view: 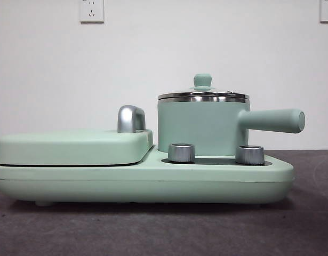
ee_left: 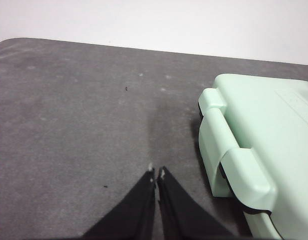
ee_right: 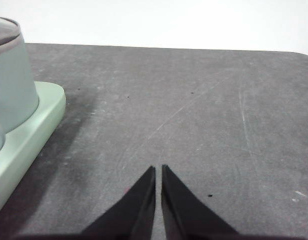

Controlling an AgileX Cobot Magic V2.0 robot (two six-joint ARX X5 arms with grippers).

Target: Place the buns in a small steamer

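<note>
I see the small steamer [view: 202,127] standing upright on the right half of a mint green cooker base [view: 142,181], its glass lid [view: 203,96] seated on the steel rim with the green knob [view: 202,80] on top; its long handle [view: 273,120] sticks out level to the right; two steel dials [view: 181,152] stand on the base just in front of it; the buns do not show in any of my views, and I cannot see into the pot. On the left half of the same base lies the flat lidded griddle [view: 73,147], closed, with its chrome handle [view: 130,118] rising just beside the steamer; the whole unit rests on the dark grey bench [view: 153,229]; a white wall with two sockets [view: 92,10] stands behind. My left pincer [ee_left: 157,173] is clenched, tips nearly touching, holding nothing, above bare bench near the griddle's hinged end [ee_left: 229,165]; my right pincer [ee_right: 158,170] is likewise clenched and holding nothing, over bare bench beside the steamer's end of the base; neither arm shows in the front view.
</note>
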